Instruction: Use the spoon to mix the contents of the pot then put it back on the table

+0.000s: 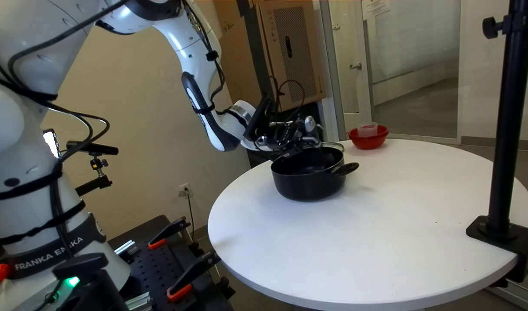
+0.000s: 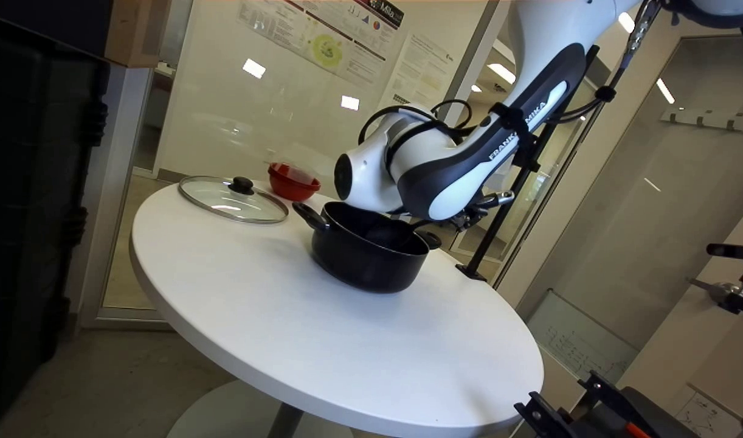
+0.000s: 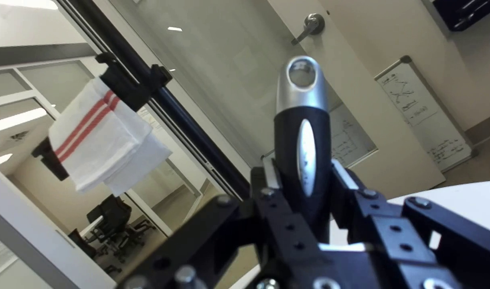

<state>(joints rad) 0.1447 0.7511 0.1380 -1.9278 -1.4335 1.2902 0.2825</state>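
The black pot (image 1: 309,185) stands upright on the white round table (image 1: 367,246); both also show in an exterior view, the pot (image 2: 368,261) and the table (image 2: 323,347). My gripper (image 3: 307,174) is shut on the handle of the spoon (image 3: 306,156), which has a black grip and a silver end with a hole. In an exterior view the gripper (image 1: 296,140) is just above the pot's far rim. The spoon's thin neck (image 2: 420,223) slants down over the rim into the pot. Its bowl is dark against the pot's inside and hard to make out. The pot's contents cannot be seen.
A glass lid (image 2: 231,198) with a black knob lies on the table beside the pot. A red bowl (image 1: 370,139) holding a clear cup stands near it. A black pole (image 1: 504,129) is clamped to the table edge. A cloth (image 3: 96,132) hangs on a pole.
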